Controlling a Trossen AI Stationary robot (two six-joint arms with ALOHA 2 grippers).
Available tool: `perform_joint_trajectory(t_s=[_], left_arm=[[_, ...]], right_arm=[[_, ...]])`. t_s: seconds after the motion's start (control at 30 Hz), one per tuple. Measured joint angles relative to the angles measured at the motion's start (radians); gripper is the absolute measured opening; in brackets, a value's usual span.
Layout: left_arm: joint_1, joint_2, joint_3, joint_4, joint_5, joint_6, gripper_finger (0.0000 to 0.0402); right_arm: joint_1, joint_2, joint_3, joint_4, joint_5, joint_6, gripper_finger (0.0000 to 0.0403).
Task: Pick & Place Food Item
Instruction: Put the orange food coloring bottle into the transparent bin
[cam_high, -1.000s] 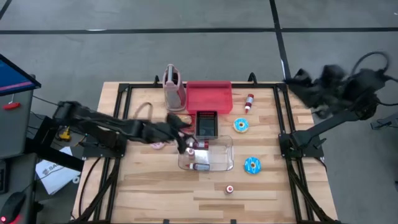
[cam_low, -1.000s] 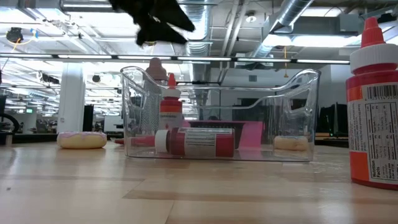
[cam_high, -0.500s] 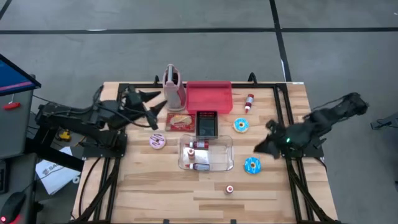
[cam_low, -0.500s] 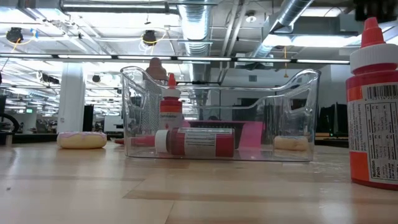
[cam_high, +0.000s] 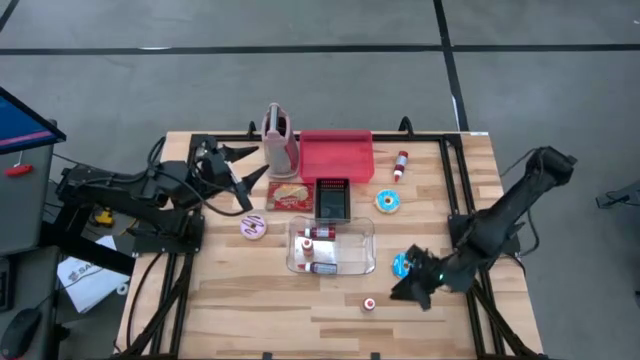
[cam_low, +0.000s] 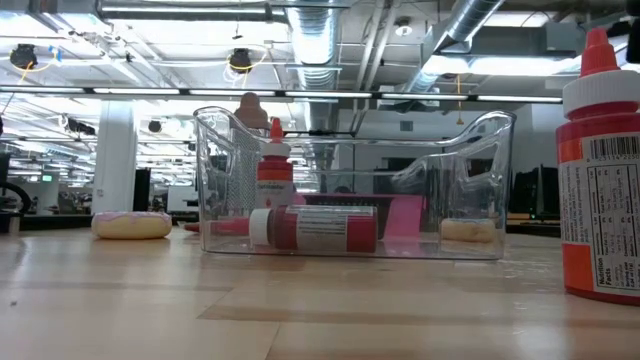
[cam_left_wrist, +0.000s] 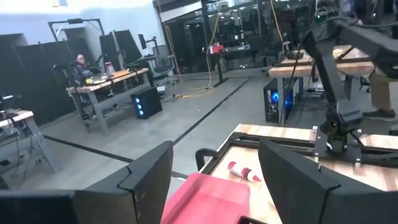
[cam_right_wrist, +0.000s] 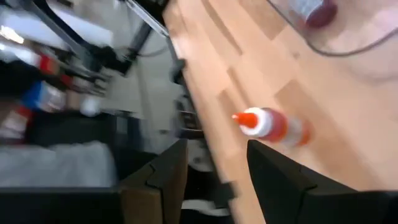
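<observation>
High view, right claw open, empty

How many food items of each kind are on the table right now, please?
Donuts: 3 — pink, blue, blue
Red sauce bottles: 5 — three in the clear bin, one near the tray, one upright
Total: 8 donuts and bottles

Left gripper raised at table's left-rear, fingers apart; right gripper low front-right, fingers apart.
</observation>
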Motion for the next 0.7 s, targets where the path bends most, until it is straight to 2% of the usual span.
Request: perform_joint_trajectory(t_s=[0.2, 0.43, 0.7], left_arm=[[0.000, 0.000, 0.000, -0.012, 0.000, 0.017, 0.0235], [-0.016, -0.001, 0.000, -0.016, 0.017, 0.017, 0.0232], [-0.079, 0.010, 0.000, -0.018, 0.002, 0.017, 0.0231]], right_arm=[[0.021, 0.207, 0.160, -0.024, 0.021, -0.335, 0.0166], [0.030, 0.376, 0.306, -0.280, 0.038, -0.382, 0.0201], [0.025, 0.488, 0.326, -0.279, 0.097, -0.440, 0.0230]])
